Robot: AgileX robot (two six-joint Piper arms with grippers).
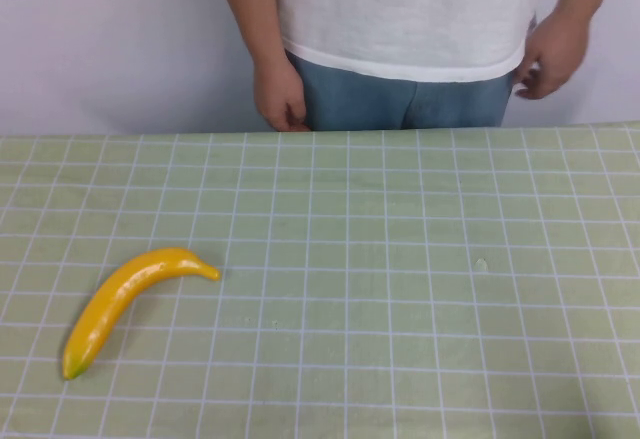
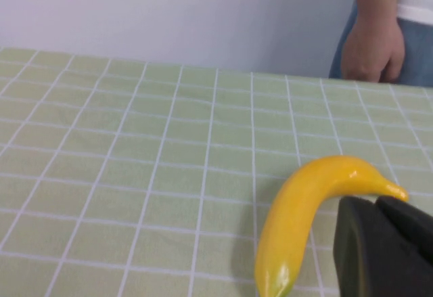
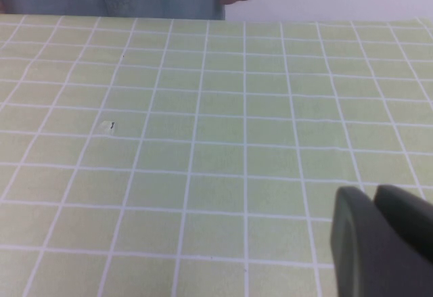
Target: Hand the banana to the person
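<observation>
The banana (image 1: 130, 301) lies flat on the left part of the tabletop (image 1: 400, 289), a green cloth with a white grid, its greenish tip toward my near side. My left gripper (image 2: 385, 249) sits just beside the banana, not touching it; its fingers are closed on nothing. The person (image 1: 410, 29) stands behind the far edge, both hands hanging. My right gripper (image 3: 382, 243) hovers over bare cloth; closed, empty. No legible markings.

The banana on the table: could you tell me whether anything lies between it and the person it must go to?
Nothing visible does. The banana lies alone on the checked table, and only bare cloth separates it from the person.
</observation>
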